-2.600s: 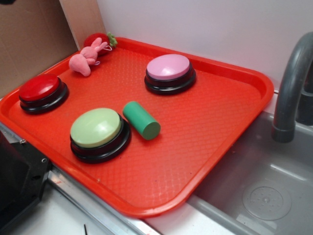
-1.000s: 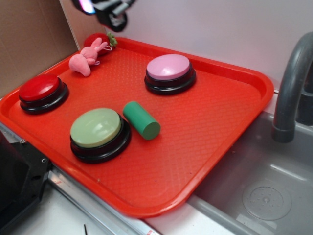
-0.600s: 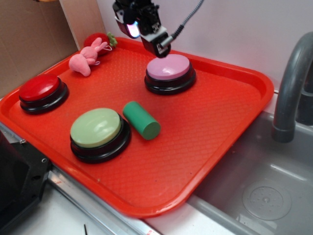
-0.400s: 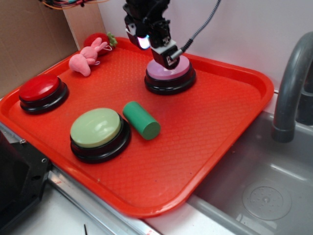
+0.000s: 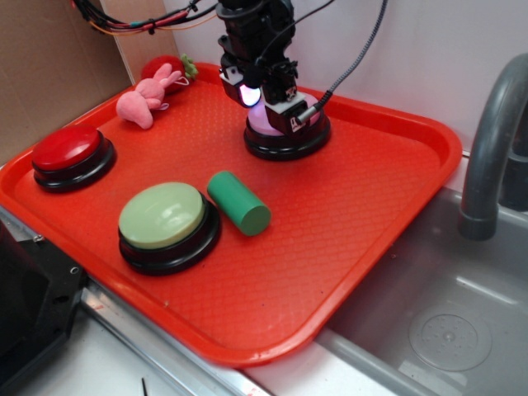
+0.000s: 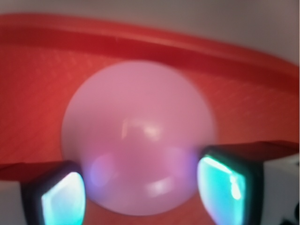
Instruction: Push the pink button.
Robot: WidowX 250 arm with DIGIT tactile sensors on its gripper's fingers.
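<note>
Mia: The tool [image 5: 276,111] was up by the wall a moment ago — now it has come right down on the pink button [image 5: 307,124].

Ben: Is it pushing yet?

Mia: It looks like it touches the top, so the push seems to be starting. In the wrist view the fingers [image 6: 225,185] sit wide apart over the dome, holding nothing.

Ben: Where is the button?

Mia: At the back of the red tray [image 5: 371,214], near the white wall [image 5: 396,49].

Ben: What else is around?

Mia: A green button [image 5: 165,219], a red button [image 5: 70,153], a green cylinder [image 5: 239,202], a pink bunny [image 5: 148,97] — and a sink [image 5: 445,322] with a grey tap [image 5: 491,148] beside the tray.
</note>
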